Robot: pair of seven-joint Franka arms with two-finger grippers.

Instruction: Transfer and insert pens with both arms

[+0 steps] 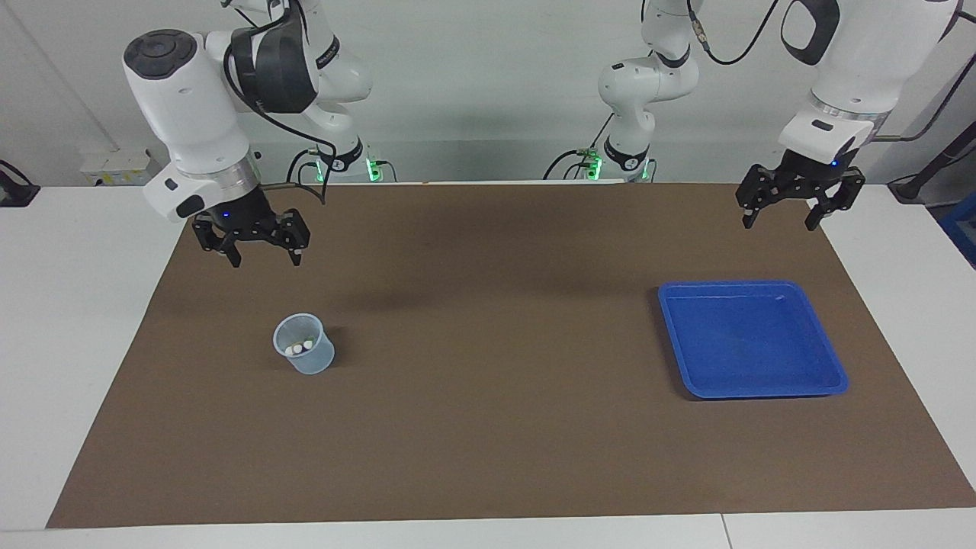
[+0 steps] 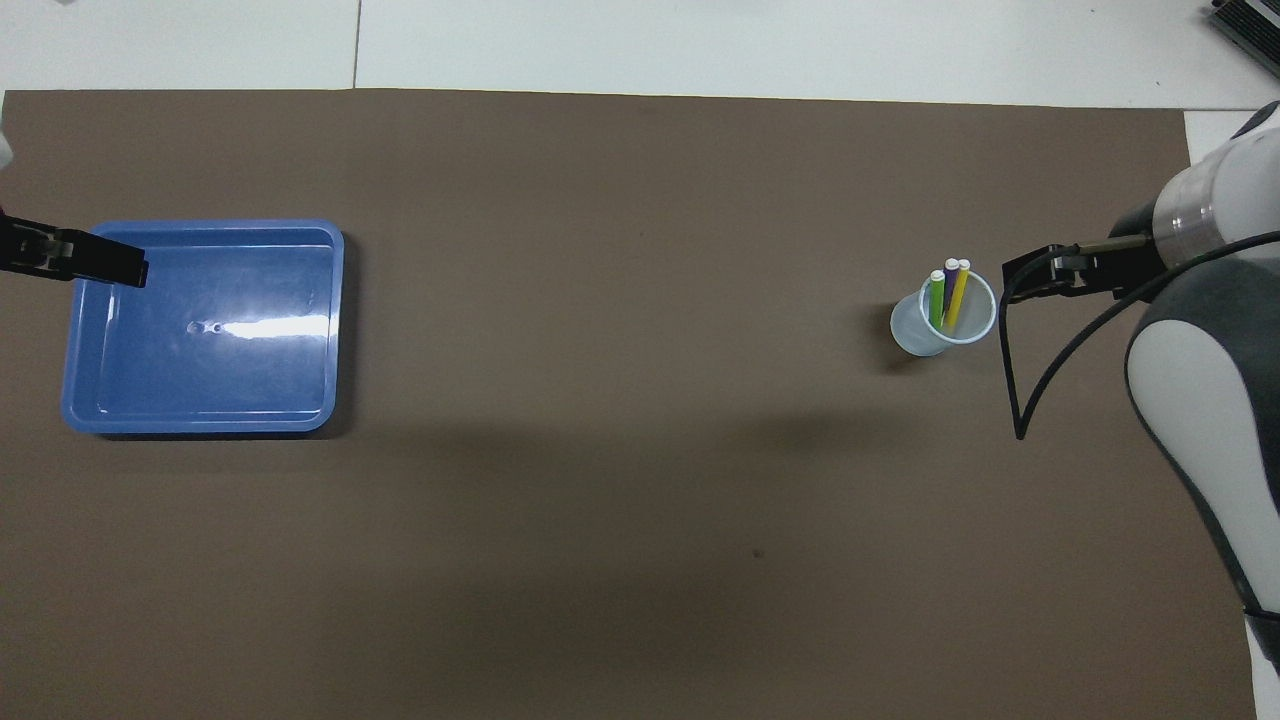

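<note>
Only the overhead view shows the yellow, purple and green marker pens [image 2: 948, 295] in the translucent plastic cup [image 2: 935, 325] near the empty, wide-open right gripper [image 1: 263, 258]. The left gripper [image 1: 781, 221], equally open and empty, hangs above the mat near the shallow blue plastic tray [image 1: 751, 385]. No writing is readable.

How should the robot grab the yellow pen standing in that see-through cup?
Probably by the pale whitish top of the thin yellow marker pen, coming straight down from above. It leans inside the small clear plastic cup beside the purple and green pens, so only its top pokes out. The right gripper, jaws open, is closest.
</note>
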